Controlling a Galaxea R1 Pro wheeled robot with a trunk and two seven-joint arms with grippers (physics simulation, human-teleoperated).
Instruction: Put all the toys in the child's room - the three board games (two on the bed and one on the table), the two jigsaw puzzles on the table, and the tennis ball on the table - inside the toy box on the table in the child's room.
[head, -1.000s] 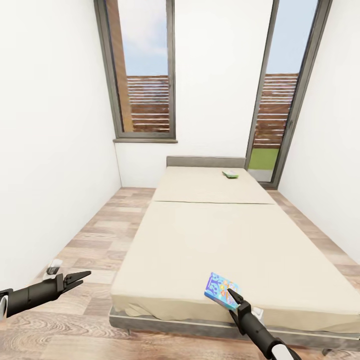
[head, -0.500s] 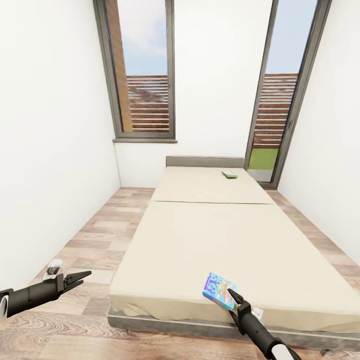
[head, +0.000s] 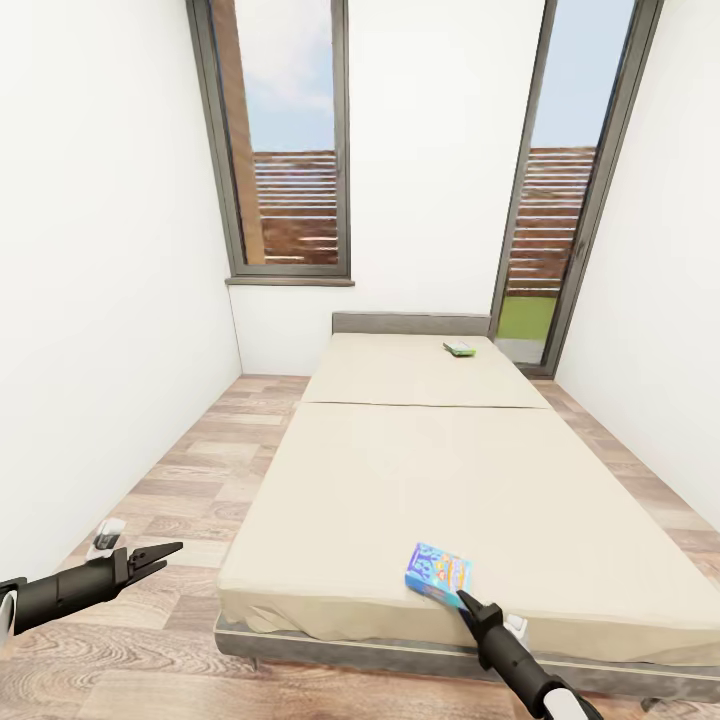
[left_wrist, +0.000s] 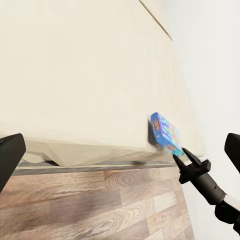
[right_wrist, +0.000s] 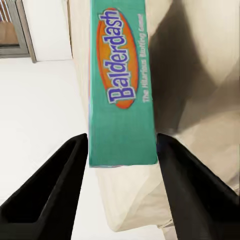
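A small blue board game (head: 438, 570) lies tilted at the front edge of the bed (head: 420, 470). My right gripper (head: 464, 600) is shut on its near end. The right wrist view has the teal "Balderdash" side of the game (right_wrist: 122, 85) held between the two fingers (right_wrist: 60, 185). From the left wrist the same box (left_wrist: 165, 131) and right gripper (left_wrist: 184, 154) are seen at the mattress edge. A white-and-green board game (head: 460, 348) rests near the headboard. My left gripper (head: 165, 556) hangs open over the floor, left of the bed. The table, toy box, jigsaw puzzles and tennis ball are out of view.
White walls close in on both sides, with a strip of wood-plank floor (head: 190, 470) left of the bed. Tall dark-framed windows (head: 290, 150) stand behind the headboard. The small white object (head: 105, 538) by the left wall is part of my left arm.
The right gripper has rolled in about the same place, and the blue box now sits flatter. The left arm has not moved.
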